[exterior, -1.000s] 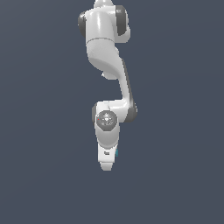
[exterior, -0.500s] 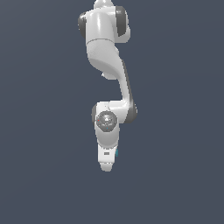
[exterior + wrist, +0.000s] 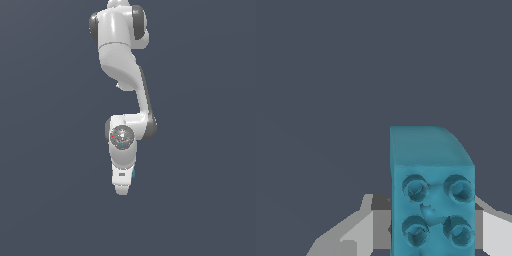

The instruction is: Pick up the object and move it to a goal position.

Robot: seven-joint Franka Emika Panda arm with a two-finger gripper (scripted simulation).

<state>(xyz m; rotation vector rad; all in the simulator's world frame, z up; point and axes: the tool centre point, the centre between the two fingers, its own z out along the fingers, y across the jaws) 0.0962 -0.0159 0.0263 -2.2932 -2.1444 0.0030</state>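
Observation:
The object (image 3: 432, 200) is a teal-blue block with four round studs on the face turned to the wrist camera. It sits between the grey fingers (image 3: 358, 232) of my gripper (image 3: 431, 225), which press against its two sides. In the exterior view, the white gripper (image 3: 122, 189) points down at the end of the arm. Only a thin teal sliver of the object (image 3: 133, 174) shows at its side there. No goal marker is in view.
The white arm (image 3: 122, 75) reaches down from the top of the exterior view. Everything around it is a plain dark grey-blue background with no other objects or edges.

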